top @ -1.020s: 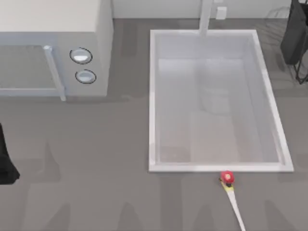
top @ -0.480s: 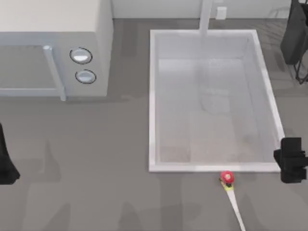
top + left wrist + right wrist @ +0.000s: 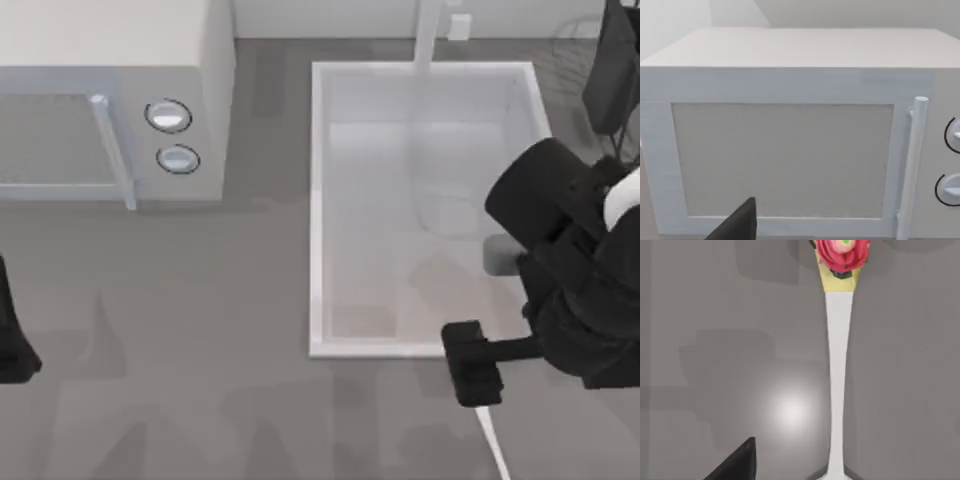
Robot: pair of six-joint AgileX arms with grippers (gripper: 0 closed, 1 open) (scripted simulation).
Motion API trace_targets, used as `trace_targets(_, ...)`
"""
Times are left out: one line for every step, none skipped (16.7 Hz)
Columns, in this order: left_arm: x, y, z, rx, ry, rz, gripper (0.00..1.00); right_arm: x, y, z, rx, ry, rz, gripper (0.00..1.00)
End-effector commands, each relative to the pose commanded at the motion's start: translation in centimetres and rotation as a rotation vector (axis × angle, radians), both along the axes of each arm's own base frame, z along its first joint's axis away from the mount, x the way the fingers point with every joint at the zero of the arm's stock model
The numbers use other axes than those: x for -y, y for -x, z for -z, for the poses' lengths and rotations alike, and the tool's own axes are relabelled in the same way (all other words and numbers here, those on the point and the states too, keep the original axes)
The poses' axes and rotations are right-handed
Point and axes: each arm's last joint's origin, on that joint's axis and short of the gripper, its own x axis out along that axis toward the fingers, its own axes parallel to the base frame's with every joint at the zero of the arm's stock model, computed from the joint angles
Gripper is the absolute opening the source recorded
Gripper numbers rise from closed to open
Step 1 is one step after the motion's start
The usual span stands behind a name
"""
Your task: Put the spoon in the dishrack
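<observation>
right arm is over the lower right of the top view, its gripper [image 3: 472, 365] hanging above the knob end of the spoon [image 3: 492, 440]. whether its fingers are spread or closed cannot be told, and nothing is seen in its hold. the spoon lies flat on the grey table [image 3: 200, 350], just below the near rim of the sink basin [image 3: 318, 200], its white handle running toward the frame's bottom edge. in the right wrist view the spoon [image 3: 838, 365] shows a long thin handle with the red-and-yellow knob at one end.

judgement: the spoon looks light, stiff and smooth, likely slippery. lying flat, it leaves little room beneath, so a pinch across the narrow handle near its middle seems soundest.

the sink basin holds nothing visible. the dishrack [image 3: 625, 150] is partly seen at the upper right edge; its contents cannot be told. the microwave [image 3: 110, 100] stands upper left, door closed.

left arm is parked at the left edge.
</observation>
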Motion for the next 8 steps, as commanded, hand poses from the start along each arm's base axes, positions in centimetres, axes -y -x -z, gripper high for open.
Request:
trace_targets(0.0, 0.0, 0.0, 0.0, 0.0, 0.0, 1.0, -0.8, -0.2, 0.2, -0.026, 0.02, -0.004, 1.0)
trace_targets(0.0, 0.0, 0.0, 0.0, 0.0, 0.0, 1.0, -1.5, -0.4, 0.3, -0.046, 0.036, -0.007, 1.0)
trace_targets(0.0, 0.0, 0.0, 0.0, 0.0, 0.0, 1.0, -2.0, -0.5, 0.4, -0.06, 0.047, -0.01, 1.0)
trace_targets(0.0, 0.0, 0.0, 0.0, 0.0, 0.0, 1.0, -2.3, -0.5, 0.5, -0.068, 0.054, -0.011, 1.0)
trace_targets(0.0, 0.0, 0.0, 0.0, 0.0, 0.0, 1.0, -2.3, -0.5, 0.5, -0.07, 0.055, -0.011, 1.0)
trace_targets(0.0, 0.0, 0.0, 0.0, 0.0, 0.0, 1.0, -2.3, -0.5, 0.5, -0.07, 0.055, -0.011, 1.0)
trace_targets(0.0, 0.0, 0.0, 0.0, 0.0, 0.0, 1.0, -2.3, -0.5, 0.5, -0.07, 0.055, -0.011, 1.0)
trace_targets(0.0, 0.0, 0.0, 0.0, 0.0, 0.0, 1.0, -2.3, -0.5, 0.5, -0.07, 0.055, -0.011, 1.0)
